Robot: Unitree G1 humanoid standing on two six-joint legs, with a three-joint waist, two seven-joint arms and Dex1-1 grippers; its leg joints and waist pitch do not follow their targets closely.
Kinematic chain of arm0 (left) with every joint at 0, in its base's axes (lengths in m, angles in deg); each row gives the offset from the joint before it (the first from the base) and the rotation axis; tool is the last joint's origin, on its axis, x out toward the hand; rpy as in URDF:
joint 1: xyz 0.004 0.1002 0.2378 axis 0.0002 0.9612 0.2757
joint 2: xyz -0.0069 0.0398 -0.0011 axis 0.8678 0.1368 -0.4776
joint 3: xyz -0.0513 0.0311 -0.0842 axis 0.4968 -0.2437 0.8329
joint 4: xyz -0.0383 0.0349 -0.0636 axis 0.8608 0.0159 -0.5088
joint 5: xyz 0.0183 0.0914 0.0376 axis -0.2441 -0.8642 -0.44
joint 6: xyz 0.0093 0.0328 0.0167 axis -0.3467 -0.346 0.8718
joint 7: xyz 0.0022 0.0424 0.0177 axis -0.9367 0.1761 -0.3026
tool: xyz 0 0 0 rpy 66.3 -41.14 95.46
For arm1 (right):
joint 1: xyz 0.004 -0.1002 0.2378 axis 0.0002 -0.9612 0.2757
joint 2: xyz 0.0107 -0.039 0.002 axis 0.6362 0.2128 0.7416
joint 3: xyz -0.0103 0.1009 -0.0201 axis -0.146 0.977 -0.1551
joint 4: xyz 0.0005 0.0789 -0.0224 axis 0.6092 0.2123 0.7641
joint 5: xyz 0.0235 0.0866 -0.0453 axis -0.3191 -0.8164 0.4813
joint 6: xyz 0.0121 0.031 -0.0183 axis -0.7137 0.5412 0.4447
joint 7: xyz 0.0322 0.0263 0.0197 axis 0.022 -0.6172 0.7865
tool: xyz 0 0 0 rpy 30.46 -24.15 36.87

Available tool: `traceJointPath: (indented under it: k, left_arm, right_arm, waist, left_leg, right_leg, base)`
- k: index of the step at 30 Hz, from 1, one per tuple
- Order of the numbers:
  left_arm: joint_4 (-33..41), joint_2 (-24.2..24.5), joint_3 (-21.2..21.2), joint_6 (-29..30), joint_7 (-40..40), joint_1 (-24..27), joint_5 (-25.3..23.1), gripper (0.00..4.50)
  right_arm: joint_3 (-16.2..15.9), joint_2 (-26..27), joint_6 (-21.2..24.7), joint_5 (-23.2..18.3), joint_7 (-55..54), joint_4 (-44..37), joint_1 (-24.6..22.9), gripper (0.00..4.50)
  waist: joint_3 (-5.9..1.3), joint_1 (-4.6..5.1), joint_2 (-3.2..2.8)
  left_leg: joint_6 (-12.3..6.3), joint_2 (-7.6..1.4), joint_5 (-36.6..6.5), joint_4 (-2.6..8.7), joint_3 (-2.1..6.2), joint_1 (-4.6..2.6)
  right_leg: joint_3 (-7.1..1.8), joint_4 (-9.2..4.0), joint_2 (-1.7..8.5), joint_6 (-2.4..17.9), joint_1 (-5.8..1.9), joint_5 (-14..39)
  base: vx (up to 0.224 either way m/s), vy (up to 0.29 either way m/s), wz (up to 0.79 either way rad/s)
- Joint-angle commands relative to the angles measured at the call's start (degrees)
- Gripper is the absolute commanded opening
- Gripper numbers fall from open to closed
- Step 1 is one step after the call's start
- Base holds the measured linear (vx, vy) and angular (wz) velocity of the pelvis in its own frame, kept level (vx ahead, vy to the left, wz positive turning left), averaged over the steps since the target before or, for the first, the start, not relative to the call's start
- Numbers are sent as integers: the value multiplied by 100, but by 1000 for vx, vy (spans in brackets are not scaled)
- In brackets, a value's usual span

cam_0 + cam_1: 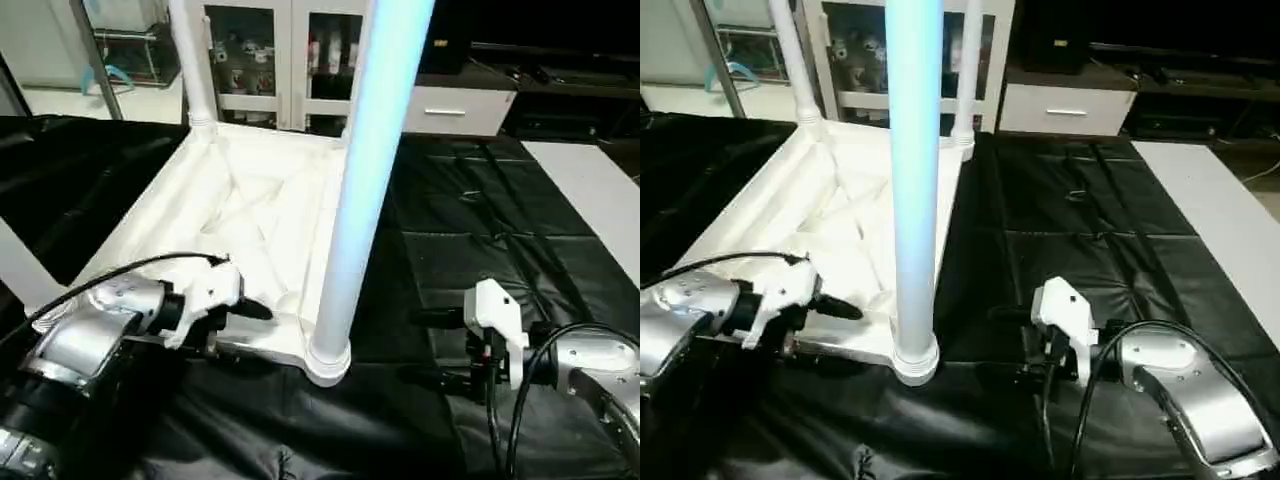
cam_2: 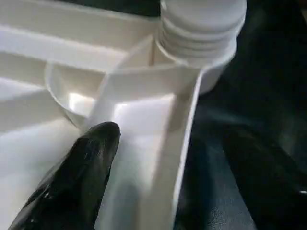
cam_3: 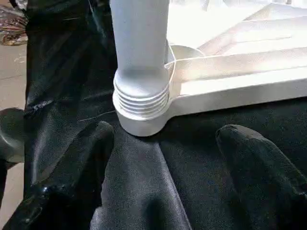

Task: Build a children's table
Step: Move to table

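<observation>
We see the table top lying upside down on the black sheet that covers the bench, ribbed underside facing up, its long axis running away from us. The near leg stands upright in the near corner socket, long axis vertical, threaded end seated in the socket. Two more legs stand upright in the far sockets.

The left claw sits over the underside just beside the near socket, fingers spread and empty. The right claw (low over the sheet) points at the socket, fingers wide apart, holding nothing.
</observation>
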State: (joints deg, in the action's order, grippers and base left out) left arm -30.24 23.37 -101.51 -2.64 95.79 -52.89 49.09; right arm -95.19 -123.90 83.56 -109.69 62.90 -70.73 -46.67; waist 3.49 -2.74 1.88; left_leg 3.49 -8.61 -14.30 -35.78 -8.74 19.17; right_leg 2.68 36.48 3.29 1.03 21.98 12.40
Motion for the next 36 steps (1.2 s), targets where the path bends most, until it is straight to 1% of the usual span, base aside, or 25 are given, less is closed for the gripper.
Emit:
traceJointPath:
  k: [1,2,4,5,6,9,10,12,14,16,17,19,21,22,23,24,25,26,30,31,32,35,36]
  left_arm:
    - [42,19,-38,-44,49,-72,-57,364]
    - [56,33,-32,-2,75,-86,-26,359]
    - [72,55,-23,33,99,-99,4,355]
    - [149,85,-27,138,172,-83,67,327]
    - [200,101,-29,198,232,-64,99,319]
    - [268,93,-46,209,283,-11,77,317]
    - [281,90,-56,209,279,5,59,310]
    - [282,89,-67,184,245,21,10,274]
    - [272,88,-72,165,226,30,-23,271]
    - [248,89,-74,137,187,43,-82,243]
    - [234,94,-70,141,184,44,-97,231]
    - [151,81,-43,86,108,18,-149,222]
    - [118,81,-38,80,87,6,-172,198]
    - [106,81,-40,80,83,0,-182,198]
    - [92,79,-39,82,83,-7,-187,175]
    - [82,69,-34,94,79,-13,-180,175]
    - [82,55,-30,104,68,-11,-177,160]
    - [90,19,-27,114,21,8,-188,160]
    - [105,-46,-5,112,-75,43,-219,128]
    - [107,-52,-1,115,-87,46,-219,109]
    - [112,-75,4,122,-137,50,-225,109]
    - [219,-152,37,276,-232,102,-153,84]
    - [301,-172,62,347,-277,143,-128,84]
  right_arm:
    - [11,-50,90,2,-16,-121,9,381]
    - [4,-41,102,1,-30,-132,7,381]
    - [-4,-29,119,0,-55,-150,4,381]
    - [0,11,122,3,-122,-151,-12,381]
    - [3,41,122,5,-177,-152,-27,381]
    - [-18,90,129,26,-264,-143,-71,381]
    - [-29,102,127,35,-276,-135,-75,381]
    - [-34,118,140,34,-287,-128,-64,381]
    - [-32,126,154,30,-292,-122,-50,381]
    - [-27,133,164,29,-315,-95,-17,381]
    - [-30,132,163,27,-329,-84,-8,381]
    - [-30,135,146,33,-346,-67,-9,381]
    - [-26,142,139,38,-364,-62,-11,381]
    - [-16,152,132,43,-387,-60,-16,381]
    - [-12,167,131,49,-410,-55,-12,381]
    - [0,193,130,54,-451,-49,-7,381]
    - [13,220,135,59,-491,-47,-5,381]
    - [10,253,136,71,-535,-56,-16,381]
    - [3,284,141,78,-586,-81,-45,381]
    - [3,285,141,78,-589,-83,-48,381]
    - [6,293,145,73,-607,-90,-57,381]
    - [34,348,133,77,-702,-57,-54,381]
    - [57,396,125,103,-789,-22,-26,381]
  waist:
    - [-297,-19,-73]
    - [-291,-22,-58]
    - [-286,-28,-67]
    - [-288,-33,-25]
    - [-288,-45,-42]
    - [-284,-53,-14]
    - [-285,-60,-25]
    - [-289,-65,-24]
    - [-290,-65,-17]
    - [-281,-70,-24]
    - [-282,-68,-18]
    - [-283,-69,-26]
    - [-283,-65,-28]
    - [-284,-66,-26]
    - [-283,-66,-24]
    - [-281,-69,-45]
    - [-282,-63,-37]
    - [-283,-62,-33]
    - [-280,-62,-37]
    - [-278,-63,-36]
    - [-275,-64,-43]
    - [-276,-60,-31]
    - [-267,-55,-31]
  left_leg:
    - [-282,-484,-671,522,141,29]
    - [-267,-485,-707,526,141,27]
    - [-233,-480,-759,529,141,25]
    - [-229,-482,-757,530,135,23]
    - [-216,-482,-718,533,137,20]
    - [-231,-481,-662,531,128,19]
    - [-234,-482,-643,530,128,19]
    - [-247,-480,-597,527,125,23]
    - [-266,-478,-568,525,123,22]
    - [-260,-479,-603,529,124,25]
    - [-246,-478,-643,531,125,27]
    - [-237,-479,-640,531,127,25]
    - [-233,-480,-646,533,128,27]
    - [-232,-477,-644,532,128,28]
    - [-226,-478,-646,535,128,27]
    - [-217,-476,-631,535,129,26]
    - [-213,-477,-635,538,130,28]
    - [-214,-474,-637,536,127,28]
    - [-195,-480,-684,540,128,26]
    - [-195,-481,-682,542,130,28]
    - [-193,-480,-691,542,128,29]
    - [-193,-480,-667,540,127,27]
    - [-192,-481,-686,545,126,33]
  right_leg:
    - [-350,-451,573,1541,-266,766]
    - [-350,-454,576,1537,-265,823]
    - [-358,-462,575,1515,-262,931]
    - [-360,-473,577,1493,-260,964]
    - [-362,-459,584,1493,-254,948]
    - [-361,-459,580,1466,-244,969]
    - [-360,-456,582,1461,-243,959]
    - [-360,-451,579,1454,-245,885]
    - [-360,-449,577,1452,-244,849]
    - [-360,-457,582,1434,-245,936]
    - [-364,-468,583,1404,-248,1021]
    - [-364,-469,581,1392,-243,1030]
    - [-362,-469,579,1390,-243,1013]
    - [-362,-468,578,1388,-245,1009]
    - [-361,-469,578,1381,-242,1023]
    - [-363,-467,580,1387,-239,1000]
    - [-360,-466,574,1392,-239,974]
    - [-362,-466,573,1392,-239,964]
    - [-364,-469,579,1409,-242,971]
    - [-365,-471,581,1406,-244,976]
    - [-366,-473,583,1408,-243,981]
    - [-367,-474,584,1396,-242,989]
    - [-368,-478,581,1390,-237,1033]
  base:
    - [0,0,0]
    - [0,0,0]
    - [0,0,0]
    - [0,0,0]
    - [0,0,0]
    - [0,0,0]
    - [0,0,0]
    - [0,0,0]
    - [0,0,0]
    - [0,0,0]
    - [0,0,0]
    - [0,0,0]
    - [0,0,0]
    - [0,0,0]
    - [0,0,0]
    - [0,0,0]
    - [0,0,0]
    - [0,0,0]
    - [0,0,0]
    - [0,0,0]
    - [0,0,0]
    - [0,0,0]
    - [0,0,0]
